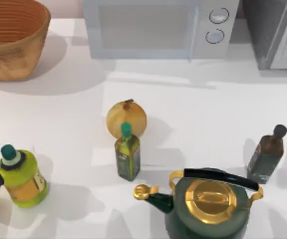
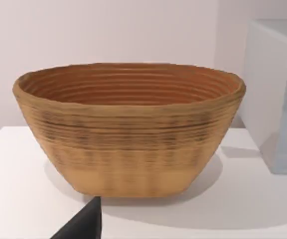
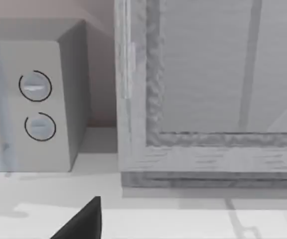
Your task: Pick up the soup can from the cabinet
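From above, the cabinet [image 1: 275, 32] sits at the table's far right, beside the microwave [image 1: 158, 27]; its door looks closed, so the soup can must be behind it, hidden. I judge a can to be stiff, fairly heavy and smooth, best gripped across its round side at mid-height. The basket [image 1: 11, 40] at far left has a bare inside as far as I see. My left wrist view faces that basket [image 2: 128, 134], with nothing visible in it. My right wrist view faces the cabinet's door [image 3: 208, 74], nothing visible behind it. Whether either of my grippers is released or clenched, I cannot tell.
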Robot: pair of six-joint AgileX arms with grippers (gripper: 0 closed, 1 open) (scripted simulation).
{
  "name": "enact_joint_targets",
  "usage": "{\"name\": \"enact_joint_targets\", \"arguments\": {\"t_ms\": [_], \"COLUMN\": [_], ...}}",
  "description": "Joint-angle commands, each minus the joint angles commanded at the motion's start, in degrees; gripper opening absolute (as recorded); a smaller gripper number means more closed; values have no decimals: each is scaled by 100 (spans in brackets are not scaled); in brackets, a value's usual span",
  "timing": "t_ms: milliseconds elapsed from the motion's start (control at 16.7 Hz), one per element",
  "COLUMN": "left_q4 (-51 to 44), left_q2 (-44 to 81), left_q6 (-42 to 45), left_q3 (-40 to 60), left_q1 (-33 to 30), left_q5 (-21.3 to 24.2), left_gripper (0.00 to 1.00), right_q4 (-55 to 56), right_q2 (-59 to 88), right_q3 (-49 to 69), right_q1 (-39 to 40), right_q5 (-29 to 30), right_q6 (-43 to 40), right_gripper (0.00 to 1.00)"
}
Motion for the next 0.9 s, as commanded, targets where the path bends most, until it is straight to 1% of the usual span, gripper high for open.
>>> {"name": "enact_joint_targets", "arguments": {"t_ms": [240,420,600,900], "left_q4": [0,0,0,0], "left_q2": [0,0,0,0], "left_q6": [0,0,0,0], "left_q3": [0,0,0,0], "left_q1": [0,0,0,0], "left_q5": [0,0,0,0], "left_gripper": [100,100,100,100], "right_q4": [-73,-314,-649,-1281], "right_q2": [185,884,1937,4018], "right_q3": [186,917,2190,5089], "right_q1": [31,137,290,579], "right_q5": [25,119,265,569], "right_q6": [1,11,32,68], "right_gripper": [100,100,100,100]}}
